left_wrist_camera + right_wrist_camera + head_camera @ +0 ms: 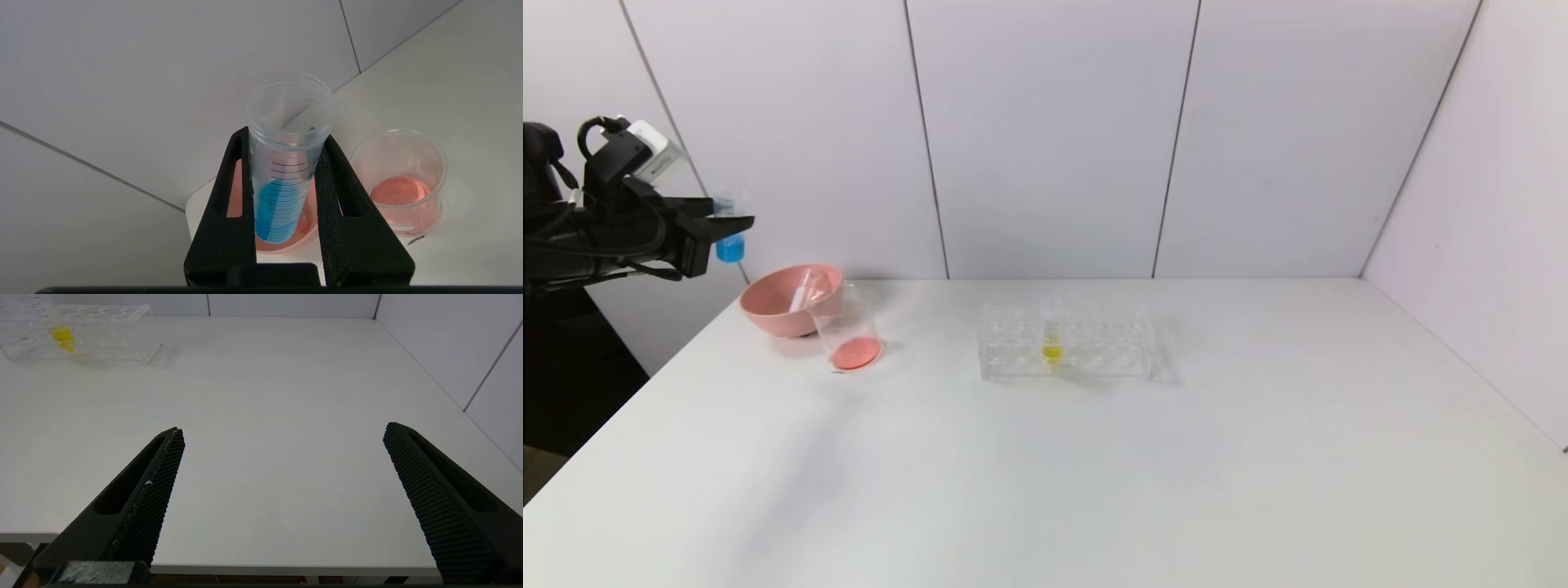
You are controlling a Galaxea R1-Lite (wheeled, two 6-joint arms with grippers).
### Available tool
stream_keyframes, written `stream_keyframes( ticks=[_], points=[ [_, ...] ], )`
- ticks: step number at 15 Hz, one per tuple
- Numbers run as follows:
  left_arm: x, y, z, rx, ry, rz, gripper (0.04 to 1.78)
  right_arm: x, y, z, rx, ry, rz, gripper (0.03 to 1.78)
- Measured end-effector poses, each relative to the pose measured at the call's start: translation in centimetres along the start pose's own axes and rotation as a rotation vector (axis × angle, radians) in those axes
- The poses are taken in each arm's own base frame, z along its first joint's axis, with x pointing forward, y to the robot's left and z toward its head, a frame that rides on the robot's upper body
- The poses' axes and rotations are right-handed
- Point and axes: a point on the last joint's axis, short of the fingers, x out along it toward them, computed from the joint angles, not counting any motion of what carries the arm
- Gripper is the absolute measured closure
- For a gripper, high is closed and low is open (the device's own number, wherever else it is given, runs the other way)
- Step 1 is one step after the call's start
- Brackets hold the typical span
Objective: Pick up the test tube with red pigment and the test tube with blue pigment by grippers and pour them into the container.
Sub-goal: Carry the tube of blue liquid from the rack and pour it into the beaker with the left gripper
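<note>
Left gripper clamps the test tube with blue pigment upright, high above the desk's far left corner, over the pink bowl. The container sits just beside the bowl, holding red liquid. Right gripper hangs spread wide at the near edge.

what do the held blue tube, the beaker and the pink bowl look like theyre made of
Test tube with blue pigment, held in the left gripper: cloudy clear, printed marks, probably plastic. Container: clearer, thin-walled, shiny rim, likely glass. Pink bowl: opaque, soft sheen, probably plastic or silicone.
</note>
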Motion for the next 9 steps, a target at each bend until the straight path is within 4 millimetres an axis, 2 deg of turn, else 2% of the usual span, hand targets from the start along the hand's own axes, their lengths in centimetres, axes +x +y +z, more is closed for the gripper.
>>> stream_keyframes(
  ticks=[9],
  points=[
    [0.22,0.47,0.99,0.25,0.091,-0.1,1.38,0.0,0.0,0.0,0.0,0.0,0.0,0.04]
  ],
)
